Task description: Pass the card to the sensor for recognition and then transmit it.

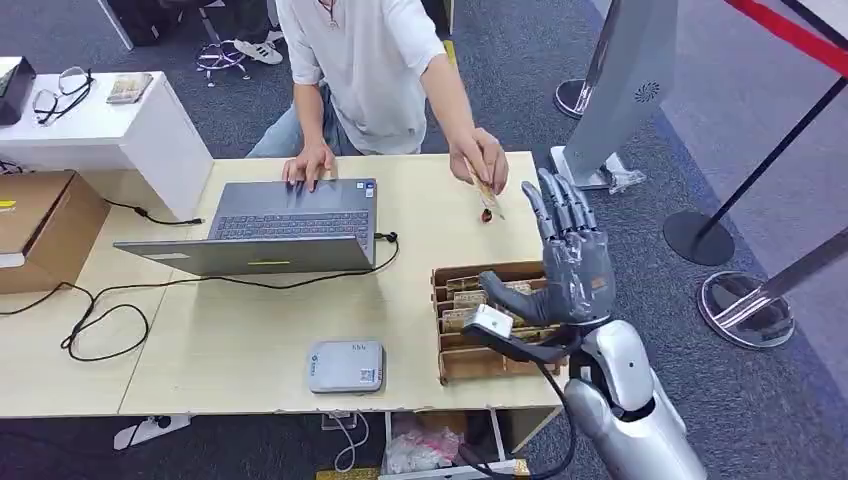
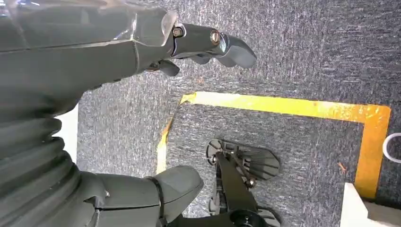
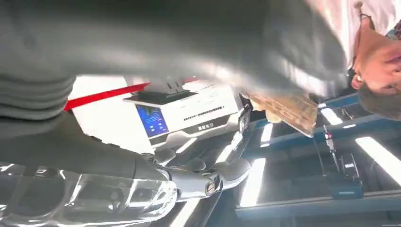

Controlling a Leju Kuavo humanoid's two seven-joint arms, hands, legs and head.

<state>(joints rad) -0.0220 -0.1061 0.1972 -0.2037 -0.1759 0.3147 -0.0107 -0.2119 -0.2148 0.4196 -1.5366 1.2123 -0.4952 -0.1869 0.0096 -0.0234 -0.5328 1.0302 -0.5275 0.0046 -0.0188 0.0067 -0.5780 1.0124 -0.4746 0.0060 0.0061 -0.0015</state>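
A person across the wooden table (image 1: pixel 250 330) holds a tan card (image 1: pixel 485 192) with a red tag out over the table's far right. My right hand (image 1: pixel 570 255) is raised just right of it, fingers spread upward and nothing in it; a small gap lies between fingertips and card. In the right wrist view the card (image 3: pixel 286 108) hangs beyond my right hand (image 3: pixel 156 56), still pinched by the person's fingers. The grey card sensor (image 1: pixel 345 366) lies near the table's front edge. My left hand (image 2: pixel 94 61) hangs over the carpet, fingers apart, holding nothing.
A cardboard box of cards (image 1: pixel 470 355) sits under my right forearm. An open laptop (image 1: pixel 290 225) with the person's other hand on it stands mid-table, and a black cable (image 1: pixel 100 320) loops on the left. Stanchion bases (image 1: pixel 745 310) and a white kiosk (image 1: pixel 625 70) stand to the right.
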